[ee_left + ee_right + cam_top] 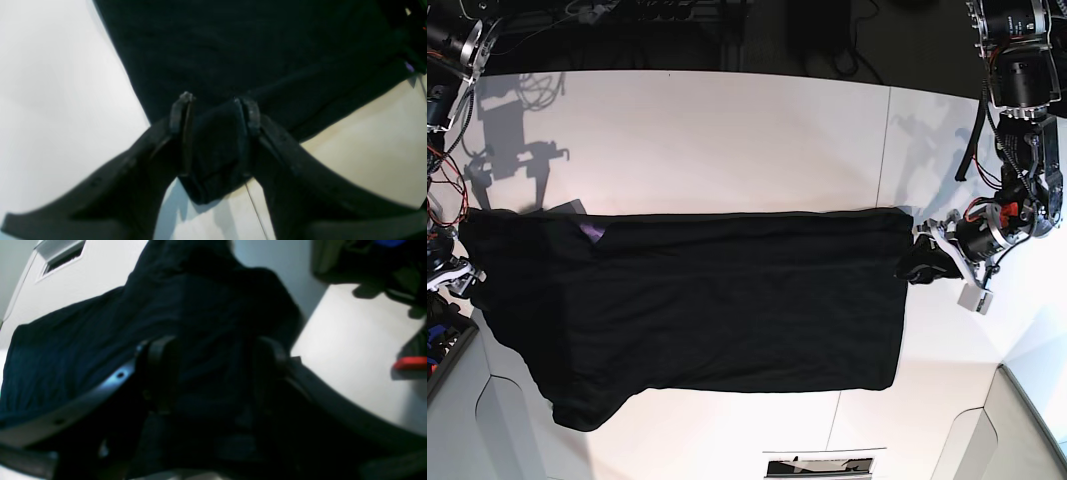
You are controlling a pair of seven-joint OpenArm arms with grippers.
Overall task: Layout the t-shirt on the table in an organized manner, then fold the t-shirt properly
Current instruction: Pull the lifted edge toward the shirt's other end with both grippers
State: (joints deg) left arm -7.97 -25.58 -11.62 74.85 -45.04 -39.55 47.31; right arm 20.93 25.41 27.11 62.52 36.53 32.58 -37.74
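T-shirt [727, 300] spread flat on table [727, 130], corner between left tool [215, 103] fingers

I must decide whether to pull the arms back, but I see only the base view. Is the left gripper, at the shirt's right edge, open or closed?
Observer: The left wrist view shows the left gripper with its jaws apart and a bunch of the t-shirt between them.
Operator: And the right gripper?
Observer: In the blurred right wrist view, the right gripper also has its jaws wide apart.
Operator: Where is the bunch?
Observer: Its end casts a shadow on the table.
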